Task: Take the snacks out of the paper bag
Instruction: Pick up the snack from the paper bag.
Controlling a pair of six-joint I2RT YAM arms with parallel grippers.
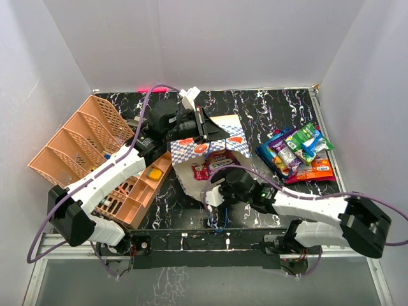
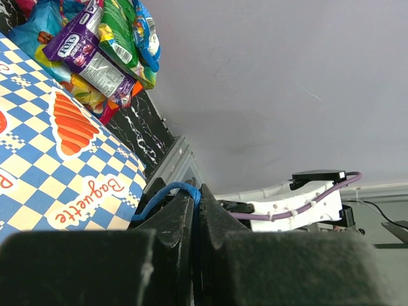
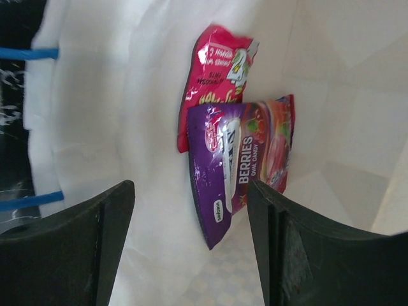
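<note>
The cream paper bag (image 1: pixel 213 150) with a blue-white chequered band lies on its side mid-table, mouth toward the arms. My left gripper (image 1: pixel 203 125) is shut on its blue cord handle (image 2: pixel 167 192) and holds the upper side up. My right gripper (image 1: pixel 215 191) is open at the bag's mouth. In the right wrist view a purple berries candy packet (image 3: pixel 239 162) lies between the fingers, deeper in the bag, overlapping a magenta packet (image 3: pixel 213 76). A pile of snacks (image 1: pixel 296 153) in several colours lies on the table to the right, also in the left wrist view (image 2: pixel 102 44).
A peach latticed basket (image 1: pixel 83 143) with bottles stands at the left under my left arm. White walls enclose the black marbled table (image 1: pixel 268 111). The metal table rail (image 1: pixel 191 239) runs along the front by the arm bases.
</note>
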